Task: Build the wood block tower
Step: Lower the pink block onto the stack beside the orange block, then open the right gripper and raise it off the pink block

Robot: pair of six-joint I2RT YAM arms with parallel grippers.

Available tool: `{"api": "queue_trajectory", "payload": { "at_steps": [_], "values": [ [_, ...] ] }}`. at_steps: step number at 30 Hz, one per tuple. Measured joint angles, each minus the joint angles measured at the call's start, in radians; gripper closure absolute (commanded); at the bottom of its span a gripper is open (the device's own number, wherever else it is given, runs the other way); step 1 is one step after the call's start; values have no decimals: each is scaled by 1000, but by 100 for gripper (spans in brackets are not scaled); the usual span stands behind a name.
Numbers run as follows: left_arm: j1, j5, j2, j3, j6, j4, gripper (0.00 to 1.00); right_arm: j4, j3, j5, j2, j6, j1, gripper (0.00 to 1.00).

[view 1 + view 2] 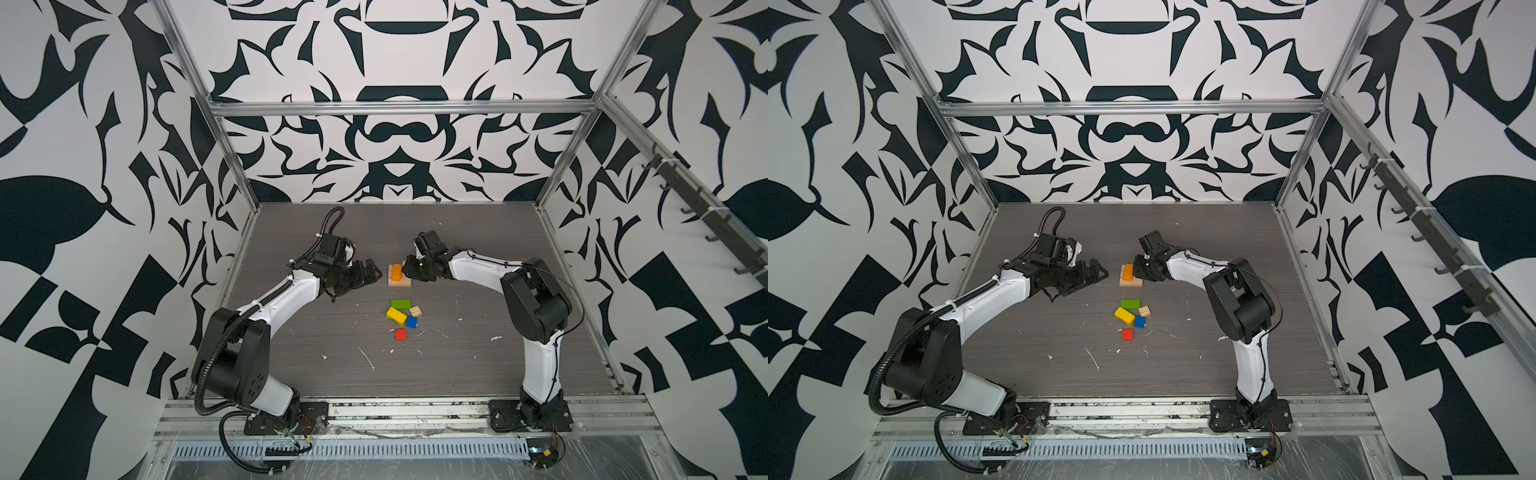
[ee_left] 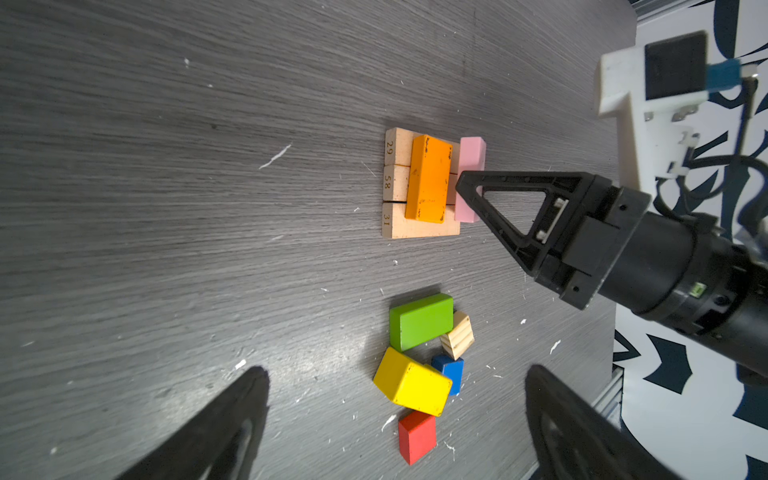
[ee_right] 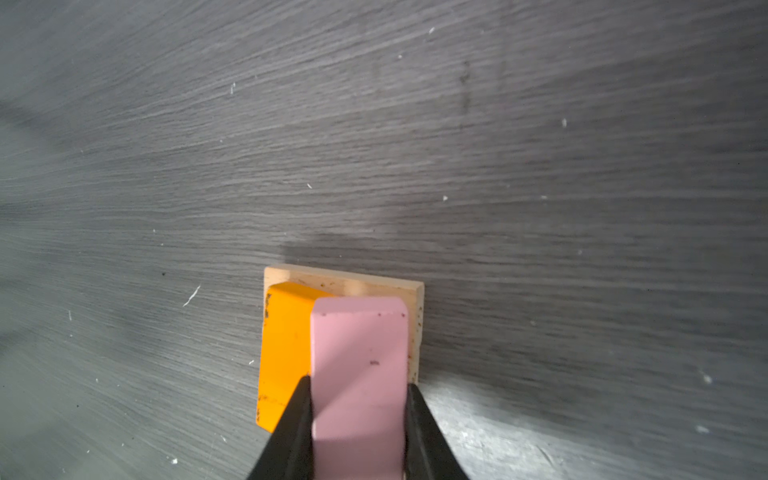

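The right tool [image 3: 358,384] pinched the pink block [image 3: 357,353] by its long sides, one finger on each side, with most of the block sticking out ahead of the fingertips. That block hung over the three tan bars [image 2: 395,226], which lay side by side on the desk [image 2: 166,208], along the edge of the bars nearest this tool; whether it touched them could not be told. Just beyond the pink block from the right tool, the orange block [image 2: 428,178] lay flat across the bars. The left tool [image 1: 370,272] stood spread wide and empty, just beside the bars on the side opposite the right tool, fingertips pointing at them without touching. The loose pieces sat in a cluster on the desk between the two tools, nearer the arms' bases: the green block [image 2: 422,320] touching the plain cube [image 2: 458,340], the yellow block [image 2: 411,382] against the blue block [image 2: 451,372], and the red block [image 2: 417,436] a little apart, farthest from both tools.
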State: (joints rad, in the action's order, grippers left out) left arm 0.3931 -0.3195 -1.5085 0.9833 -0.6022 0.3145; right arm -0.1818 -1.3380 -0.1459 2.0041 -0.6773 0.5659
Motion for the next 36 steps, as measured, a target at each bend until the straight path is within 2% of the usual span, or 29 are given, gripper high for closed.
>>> {"api": "queue_trajectory", "payload": {
  "at_steps": [36],
  "values": [
    [0,-4,0,0,0,0,1,0,-18,-8,0,0,0,59]
  ]
}}
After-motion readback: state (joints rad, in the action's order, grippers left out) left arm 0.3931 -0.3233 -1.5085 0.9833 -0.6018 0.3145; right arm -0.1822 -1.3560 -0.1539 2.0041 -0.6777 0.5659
